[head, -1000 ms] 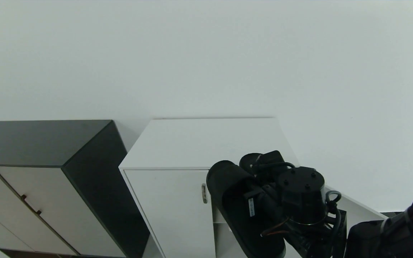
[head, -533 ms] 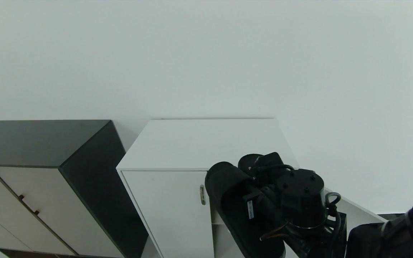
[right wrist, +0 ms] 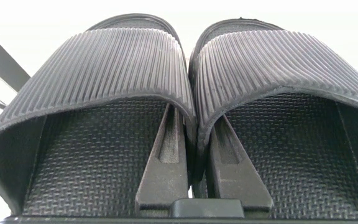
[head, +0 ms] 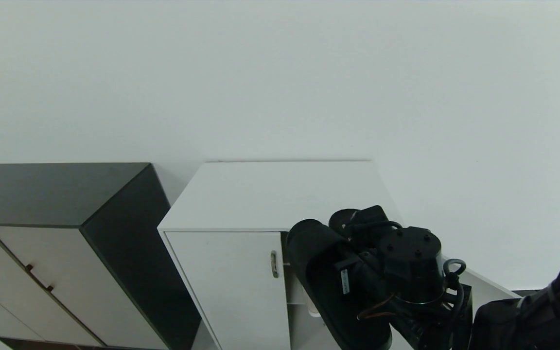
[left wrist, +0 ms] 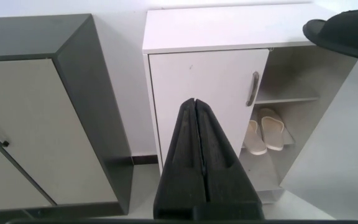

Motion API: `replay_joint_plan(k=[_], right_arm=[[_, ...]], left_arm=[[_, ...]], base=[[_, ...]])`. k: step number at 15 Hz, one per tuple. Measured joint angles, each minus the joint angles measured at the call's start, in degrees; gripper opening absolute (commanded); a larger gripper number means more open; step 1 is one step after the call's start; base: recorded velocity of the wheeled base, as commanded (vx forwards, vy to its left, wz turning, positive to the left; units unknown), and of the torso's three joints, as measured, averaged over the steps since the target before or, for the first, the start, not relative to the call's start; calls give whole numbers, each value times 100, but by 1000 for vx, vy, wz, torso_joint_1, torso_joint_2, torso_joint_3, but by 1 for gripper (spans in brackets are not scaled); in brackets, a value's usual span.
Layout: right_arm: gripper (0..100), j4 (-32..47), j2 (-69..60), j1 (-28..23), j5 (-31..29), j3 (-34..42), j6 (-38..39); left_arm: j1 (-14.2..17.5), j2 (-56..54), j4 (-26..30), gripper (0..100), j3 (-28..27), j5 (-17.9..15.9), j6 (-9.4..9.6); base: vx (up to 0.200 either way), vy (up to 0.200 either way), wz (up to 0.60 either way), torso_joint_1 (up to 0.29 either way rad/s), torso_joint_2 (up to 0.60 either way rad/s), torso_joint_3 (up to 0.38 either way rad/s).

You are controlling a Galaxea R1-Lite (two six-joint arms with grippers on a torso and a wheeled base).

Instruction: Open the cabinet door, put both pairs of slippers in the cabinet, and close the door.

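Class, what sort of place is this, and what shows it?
Probably a home entryway: white shoe cabinet holding pale slippers, dark cabinet beside it, black slippers in the right end effector.

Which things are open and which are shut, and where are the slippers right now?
Right cabinet door: open.
Left cabinet door: shut.
White slippers: side by side inside the white cabinet.
Black slippers: held together in the right claw, in front of the cabinet.
Left claw: shut, empty.
Dark cabinet: shut.

Head, left wrist: both facing cabinet [head: 270, 194]
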Motion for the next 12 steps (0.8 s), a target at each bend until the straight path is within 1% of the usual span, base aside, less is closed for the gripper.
replay_joint_plan(k=[5, 12], right_arm=[[0, -18, -2, -35, 16, 80, -107], [0, -22, 0, -26, 22, 146, -107]], left_arm=[[2, 0, -2, 0, 0, 2, 2], [2, 0, 0, 0, 0, 0, 2]], base=[[0, 0, 0, 0, 0, 0], [0, 0, 0, -148, 338, 185]])
